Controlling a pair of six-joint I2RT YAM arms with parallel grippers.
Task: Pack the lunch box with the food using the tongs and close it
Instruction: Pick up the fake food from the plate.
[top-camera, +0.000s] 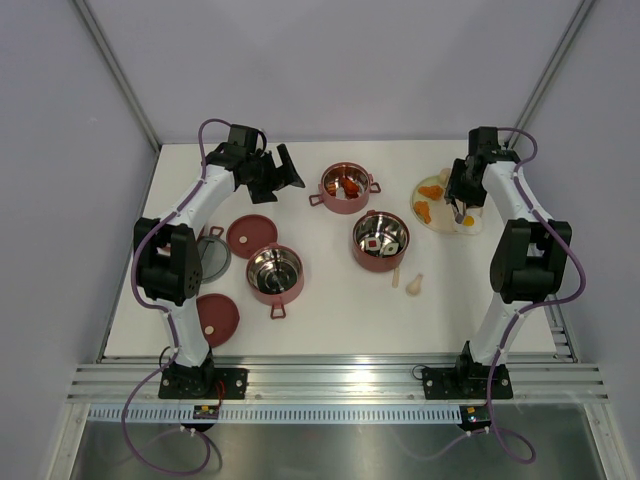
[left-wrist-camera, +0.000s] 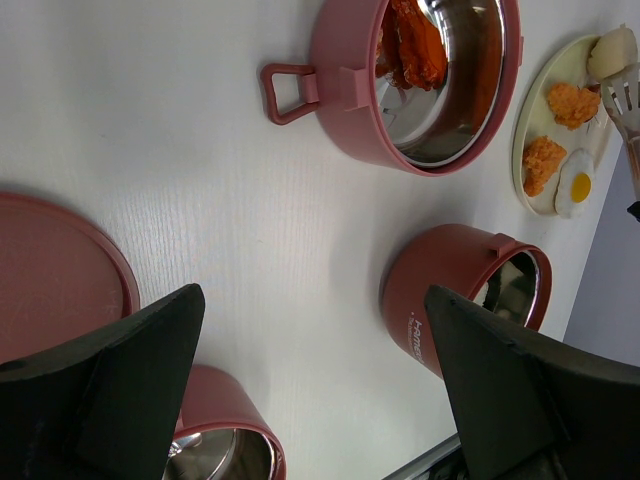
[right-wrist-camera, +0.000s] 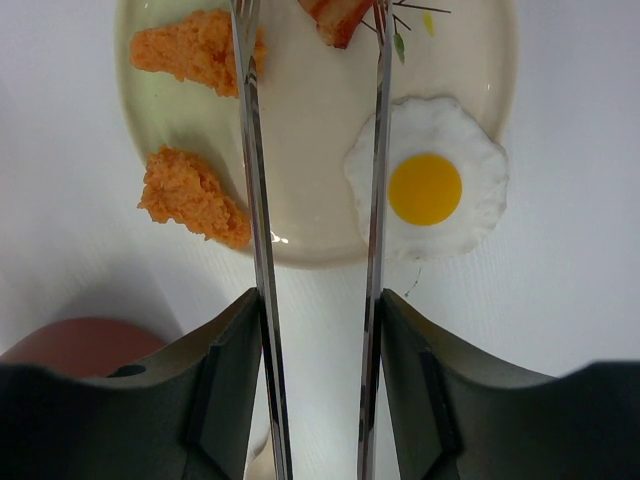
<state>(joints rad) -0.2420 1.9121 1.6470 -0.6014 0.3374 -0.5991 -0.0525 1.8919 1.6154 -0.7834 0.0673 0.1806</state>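
Two tongs (right-wrist-camera: 315, 200) arms straddle bare plate (right-wrist-camera: 310, 130) centre.

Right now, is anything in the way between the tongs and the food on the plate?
Nothing visible. The right claw holds the tongs over the plate, arms apart, tips near a browned piece at the far rim. Orange pieces and fried egg lie either side.

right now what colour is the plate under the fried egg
Pale cream plate, clearest in the right wrist view.
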